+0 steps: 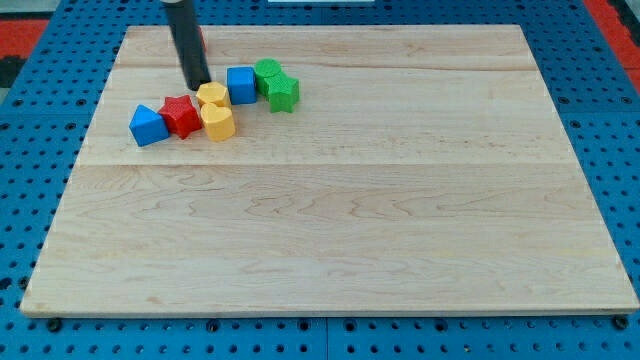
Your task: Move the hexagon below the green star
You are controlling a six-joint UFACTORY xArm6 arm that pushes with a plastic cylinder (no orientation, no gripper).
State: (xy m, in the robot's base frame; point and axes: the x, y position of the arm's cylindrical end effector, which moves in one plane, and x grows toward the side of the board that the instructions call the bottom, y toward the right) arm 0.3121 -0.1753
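Note:
My tip (196,84) stands at the upper left of the wooden board (330,200), touching or nearly touching the top left edge of the yellow hexagon (212,96). A yellow heart-shaped block (218,121) lies just below the hexagon. The green star (283,92) lies to the right, beyond a blue cube (241,84). A green round block (267,72) sits just above and left of the star.
A red star-like block (181,115) and a blue triangular block (148,125) lie left of the yellow heart. A red block (201,40) is mostly hidden behind the rod near the board's top edge. Blue pegboard (30,150) surrounds the board.

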